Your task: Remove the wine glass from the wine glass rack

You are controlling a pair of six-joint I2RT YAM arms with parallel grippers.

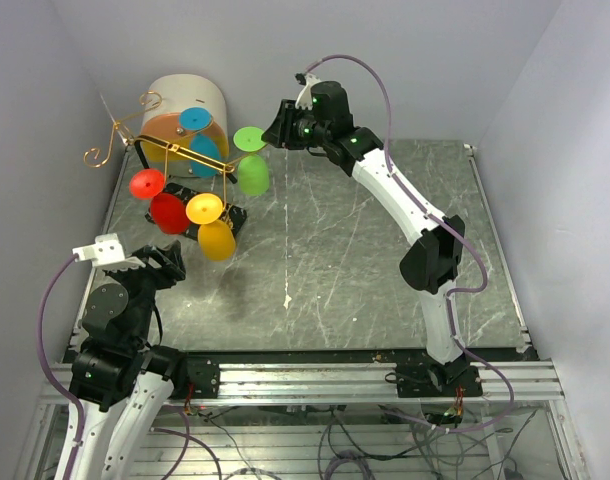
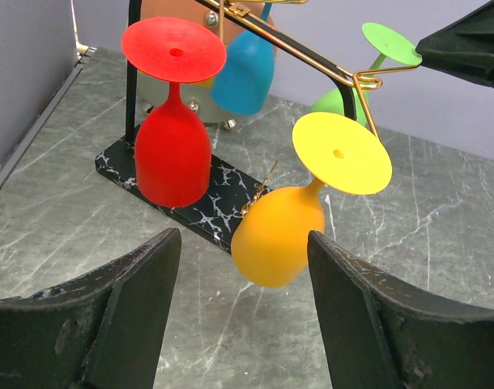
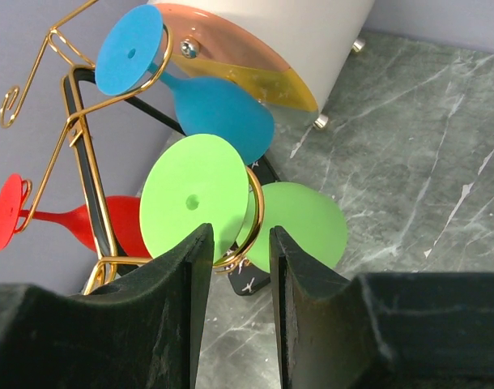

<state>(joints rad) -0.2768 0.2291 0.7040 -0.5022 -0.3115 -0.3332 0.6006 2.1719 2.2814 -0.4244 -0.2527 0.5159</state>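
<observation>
1. Gold wire wine glass rack [image 1: 175, 152] with curled scroll ends, on a black pale-speckled rectangular base [image 2: 206, 212]. It stands at the far-left of the grey-green marbled table [image 1: 365, 270], just in front of a cream drum with orange face [image 1: 185, 95].
2. Four opaque glasses hang bowl-down from the slanted rails. The green wine glass [image 1: 253, 175] is at the right-hand rail end, with the blue wine glass [image 3: 219, 109] behind it toward the drum. The red wine glass [image 2: 172, 154] and yellow wine glass [image 2: 278, 235] hang on the near side.
3. The green wine glass is on the rack, its foot seated in the gold loop at the rail end.
4. Right gripper [image 1: 275, 128]: raised off the table at the green foot, fingers set to a narrow gap, nothing clamped. The tips flank the foot's lower rim and the loop. Can't tell from this angle whether they touch.
5. Left gripper [image 1: 165, 262]: spread wide, empty, near-left of the rack, facing the red and yellow glasses and apart from both.
</observation>
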